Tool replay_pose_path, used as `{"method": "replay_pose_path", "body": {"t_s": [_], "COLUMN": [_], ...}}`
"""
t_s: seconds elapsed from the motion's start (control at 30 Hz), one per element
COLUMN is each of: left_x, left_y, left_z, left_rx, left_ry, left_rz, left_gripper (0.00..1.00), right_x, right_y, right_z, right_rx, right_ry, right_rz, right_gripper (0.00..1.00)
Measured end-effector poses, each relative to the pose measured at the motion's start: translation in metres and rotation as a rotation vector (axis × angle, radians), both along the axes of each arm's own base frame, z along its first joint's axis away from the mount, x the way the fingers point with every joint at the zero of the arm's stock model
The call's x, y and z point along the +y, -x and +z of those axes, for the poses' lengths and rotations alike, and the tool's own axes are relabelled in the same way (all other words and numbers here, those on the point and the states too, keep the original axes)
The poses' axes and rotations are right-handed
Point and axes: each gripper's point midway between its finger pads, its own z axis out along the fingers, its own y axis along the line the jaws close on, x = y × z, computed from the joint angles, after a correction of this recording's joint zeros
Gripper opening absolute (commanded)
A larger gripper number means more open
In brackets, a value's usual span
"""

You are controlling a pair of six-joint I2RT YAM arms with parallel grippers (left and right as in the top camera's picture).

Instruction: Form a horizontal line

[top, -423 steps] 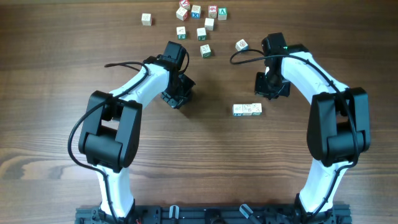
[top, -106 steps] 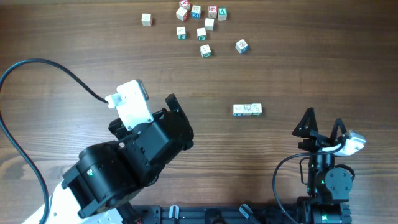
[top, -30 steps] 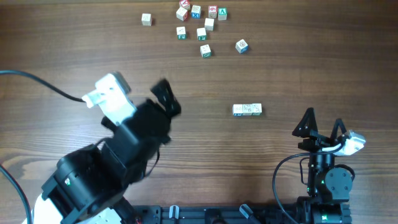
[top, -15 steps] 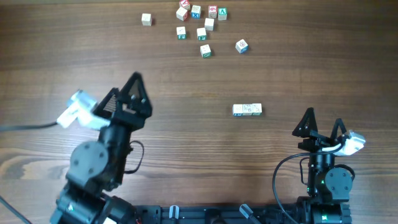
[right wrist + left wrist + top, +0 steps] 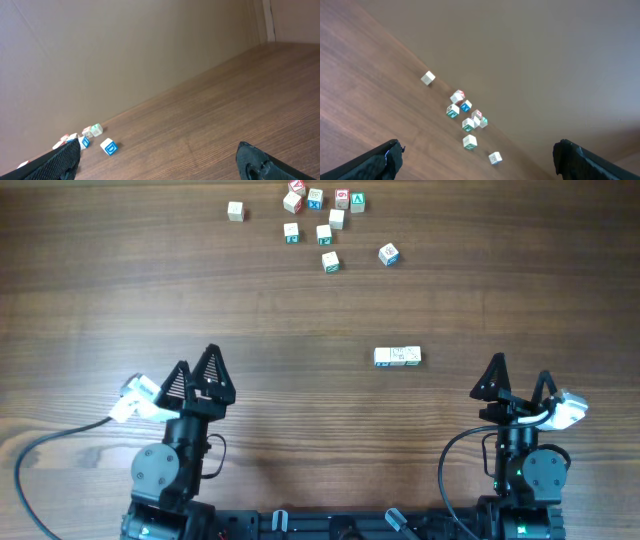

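Observation:
The horizontal line point(image 5: 398, 356) is a short row of three pale letter cubes touching edge to edge, right of the table's middle. My left gripper point(image 5: 195, 358) is parked at the front left, far from the row, open and holding nothing. My right gripper point(image 5: 519, 367) is parked at the front right, below and right of the row, also open and holding nothing. The left wrist view shows wide-apart dark fingers point(image 5: 382, 159) and only loose cubes between them. In the right wrist view the fingers point(image 5: 257, 162) are spread wide too. Neither wrist view shows the row.
Several loose letter cubes point(image 5: 322, 212) lie scattered along the table's far edge, one apart at the left point(image 5: 235, 211) and a blue-faced one point(image 5: 388, 253) at the right. That blue cube point(image 5: 109, 146) also shows in the right wrist view. A brown wall point(image 5: 545, 60) stands behind the table.
My left arm has pulled back from mid-table and folded down at the front left, gripper still open. The right arm and all cubes have stayed put.

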Motion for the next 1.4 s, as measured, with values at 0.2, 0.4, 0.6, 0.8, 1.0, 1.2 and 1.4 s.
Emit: {"method": "replay_pose_path", "body": {"t_s": [0.2, 0.4, 0.6, 0.8, 1.0, 1.2, 1.4], "left_x": [0.002, 0.009, 0.016, 0.026, 0.027, 0.034, 0.035], "left_y": [0.000, 0.003, 0.005, 0.006, 0.005, 0.004, 0.004], "left_z": [-0.032, -0.048, -0.056, -0.060, -0.062, -0.063, -0.063], "left_rx": [0.010, 0.000, 0.005, 0.020, 0.028, 0.034, 0.034], "left_ry": [-0.003, -0.002, -0.007, -0.062, -0.217, -0.277, -0.291], "left_rz": [0.012, 0.045, 0.083, 0.126, 0.101, 0.108, 0.107], "left_gripper": [1.00, 1.00, 1.00, 1.00, 1.00, 1.00, 1.00], "right_x": [0.000, 0.000, 0.000, 0.000, 0.000, 0.000, 0.000], "right_y": [0.000, 0.000, 0.000, 0.000, 0.000, 0.000, 0.000], "right_z": [0.000, 0.000, 0.000, 0.000, 0.000, 0.000, 0.000], "right_rx": [0.000, 0.000, 0.000, 0.000, 0.000, 0.000, 0.000], "right_ry": [0.000, 0.000, 0.000, 0.000, 0.000, 0.000, 0.000], "right_rz": [0.000, 0.000, 0.000, 0.000, 0.000, 0.000, 0.000], "right_gripper": [1.00, 1.00, 1.00, 1.00, 1.00, 1.00, 1.00]}}
